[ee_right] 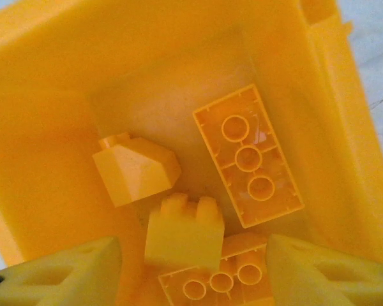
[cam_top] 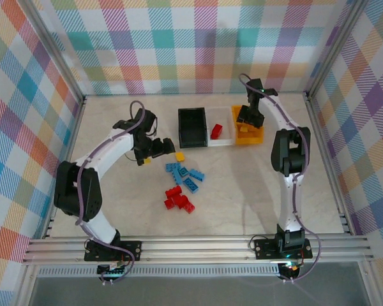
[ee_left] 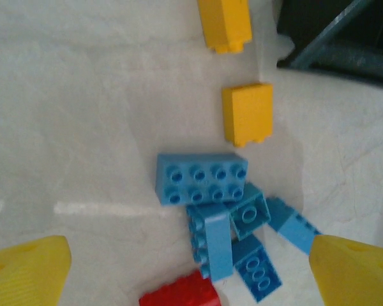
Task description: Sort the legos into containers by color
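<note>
at the right claw [ee_right: 195,271]: parted partway, clamped on nothing. sits low inside the orange bin [ee_right: 38,95], with a small yellow brick [ee_right: 182,237] upright between the pads [ee_right: 64,274] and touching neither. around it on the bin floor: a sloped yellow brick [ee_right: 134,169] and two long yellow bricks [ee_right: 249,156] lying studs down. reads as the drop-off end of a yellow delivery, that brick now home.

at the left claw [ee_left: 191,271]: spread wide, empty. hangs over the table [ee_left: 64,95] above the loose pile, touching no brick. straight under it: a heap of blue bricks [ee_left: 201,177], one flat with studs up, others tipped and leaning together. at the near edge, a bit of the red cluster [ee_left: 179,294]. beyond the heap and apart from it, two yellow bricks [ee_left: 247,113]. reads as lining up for a pick.

farther out, from above: three bins in a row at the back. black bin [cam_top: 192,127] on the left, seemingly empty. white bin [cam_top: 225,141] in the middle, holding one red brick [cam_top: 216,131]. orange bin on the right. left on the table: the blue heap, the red cluster nearer the arms, the yellow pair. well under half done, by that count.

next, for the right: lift straight up, clear of the bin wall, before swinging back. for the left: settle on one brick, easiest likely a lone yellow or the flat blue, then drop down, square the pads on its sides and close. no telling yet which. by elimination, black bin for the blues.
</note>
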